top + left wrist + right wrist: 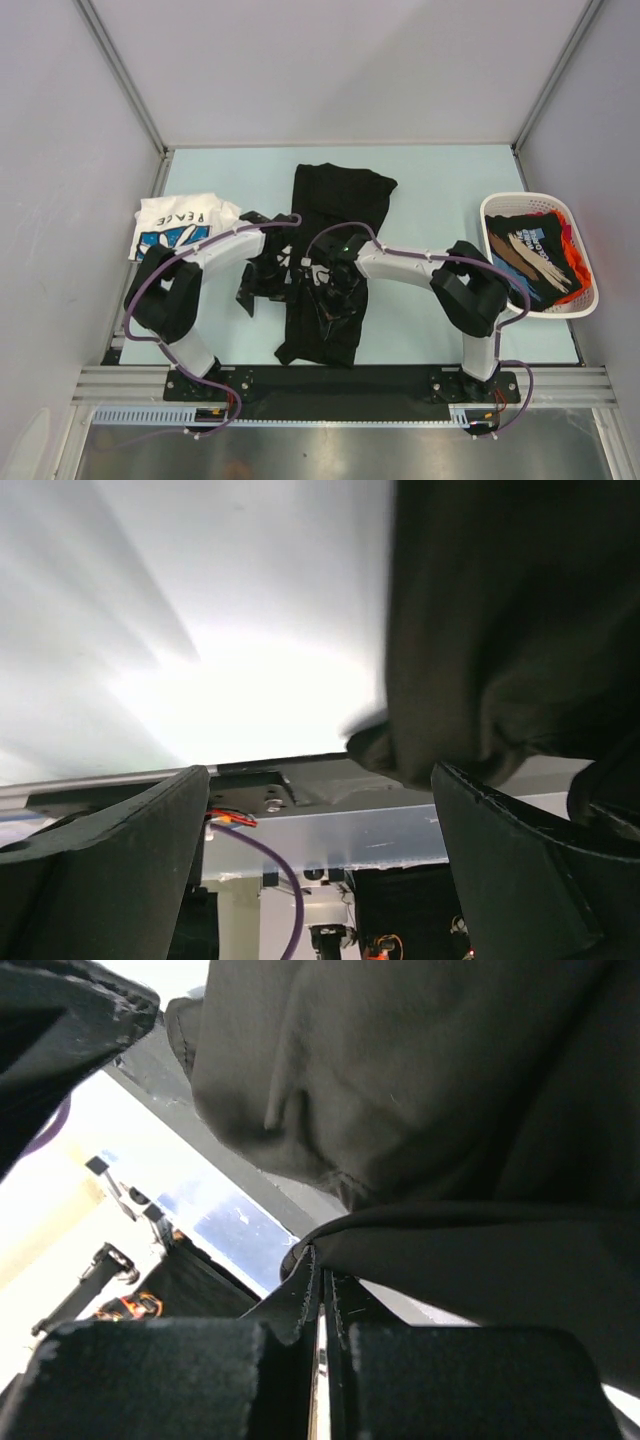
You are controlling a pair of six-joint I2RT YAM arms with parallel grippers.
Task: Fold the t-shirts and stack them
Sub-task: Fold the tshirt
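Observation:
A large plain black t-shirt [338,205] lies lengthwise down the middle of the table. My right gripper [330,285] is shut on a fold of its black cloth [470,1250], with the shirt hanging over it in the right wrist view. My left gripper [268,272] is open at the shirt's left edge; its fingers [110,860] stand wide apart with nothing between them, and black cloth [500,630] hangs just beyond the right finger. A white t-shirt with blue print and lettering [180,224] lies folded at the far left.
A white slotted basket [590,270] at the right holds dark printed and orange tees [535,255]. The table's front rail [340,380] runs under the arm bases. Frame posts stand at the back corners.

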